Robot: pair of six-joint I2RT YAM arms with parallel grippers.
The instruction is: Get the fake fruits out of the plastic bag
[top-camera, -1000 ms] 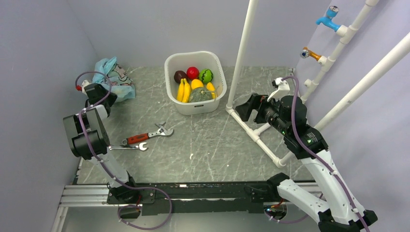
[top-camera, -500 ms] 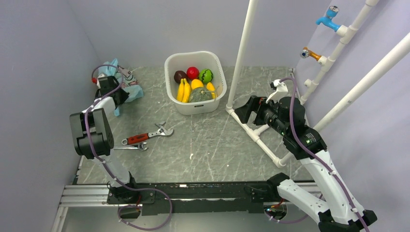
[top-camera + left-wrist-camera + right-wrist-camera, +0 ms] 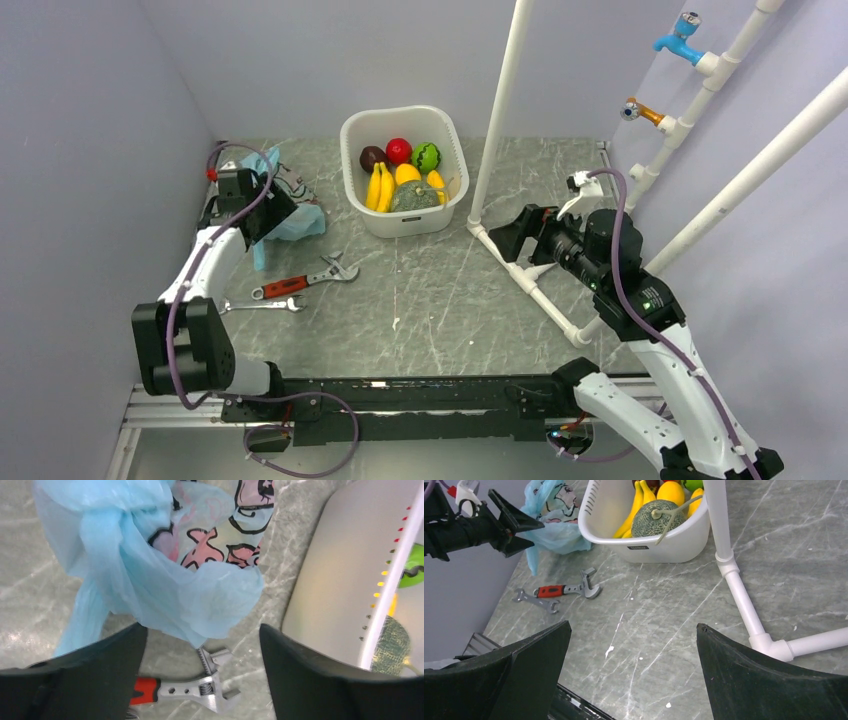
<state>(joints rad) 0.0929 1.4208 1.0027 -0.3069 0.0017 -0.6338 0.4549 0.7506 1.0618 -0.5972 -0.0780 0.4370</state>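
Observation:
The light-blue plastic bag (image 3: 303,222) lies crumpled on the table left of the white basket (image 3: 448,135). In the left wrist view its printed face (image 3: 200,545) fills the top. My left gripper (image 3: 283,212) hovers right at the bag, open (image 3: 202,630), with the bag's lower fold hanging at the fingertips but not pinched. The fake fruits sit in the basket: bananas (image 3: 378,187), a yellow round fruit (image 3: 407,174), a red apple (image 3: 399,150) and a small watermelon (image 3: 426,157). My right gripper (image 3: 510,235) is open (image 3: 633,625) over bare table, nothing in it.
A red-handled adjustable wrench (image 3: 305,281) and a small spanner (image 3: 262,305) lie in front of the bag. A maroon ball (image 3: 372,157) and a grey-green melon (image 3: 412,197) share the basket. A white pipe frame (image 3: 530,280) stands to the right, and walls enclose the left and the back.
The left arm swung from the far-left corner toward the basket, dragging the bag along. Its jaws went from shut to open, letting the bag go. The right arm barely moved.

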